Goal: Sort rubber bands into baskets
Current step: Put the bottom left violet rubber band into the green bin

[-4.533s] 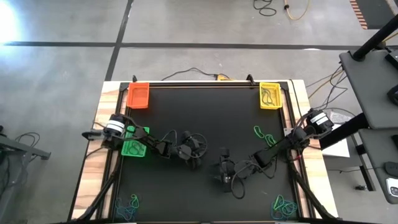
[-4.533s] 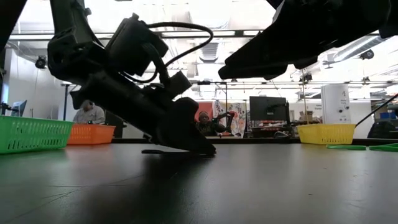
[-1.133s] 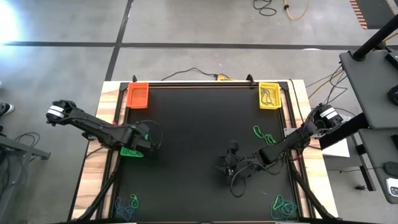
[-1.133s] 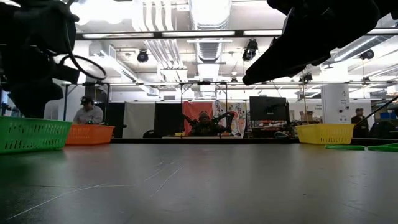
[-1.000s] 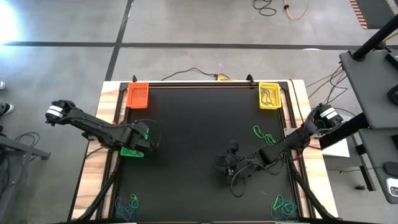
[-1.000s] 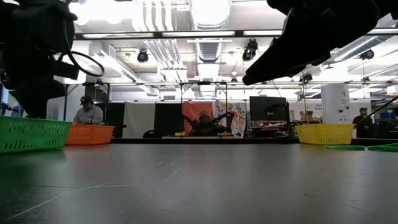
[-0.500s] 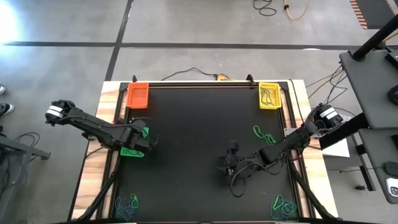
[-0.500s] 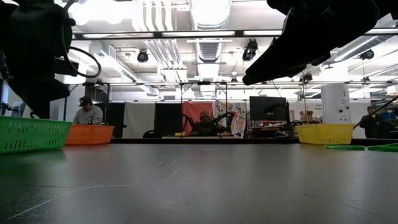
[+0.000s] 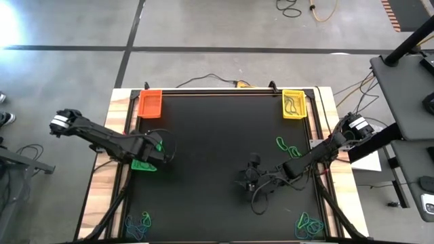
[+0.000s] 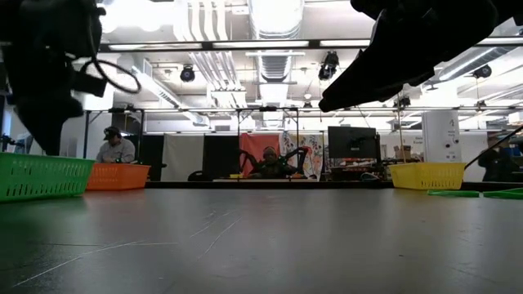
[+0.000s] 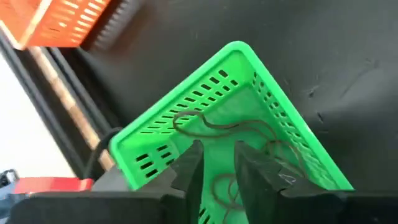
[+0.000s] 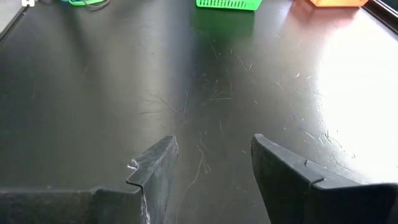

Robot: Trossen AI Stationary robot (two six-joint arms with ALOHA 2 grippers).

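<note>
A grey concrete floor [image 9: 217,27] crossed by dark seam lines surrounds the black-topped table [image 9: 224,129] with pale wooden edges. Beyond it, bright ceiling strip lights [image 10: 270,45] and exposed ducts hang over a workshop where a seated person [image 10: 117,149] and a dark monitor [image 10: 353,142] show.

Our left gripper [image 9: 157,157] hangs at the table's left side, fingers [image 11: 189,171] slightly apart. Our right gripper [image 9: 245,181] rests mid-table, its fingers [image 12: 155,165] spread wide, holding nothing.

Green basket [image 11: 267,118]: perforated plastic mesh, glossy. Tabletop [image 12: 236,93]: black, scuffed, slight sheen. Table edge [image 9: 108,146]: wood.
</note>
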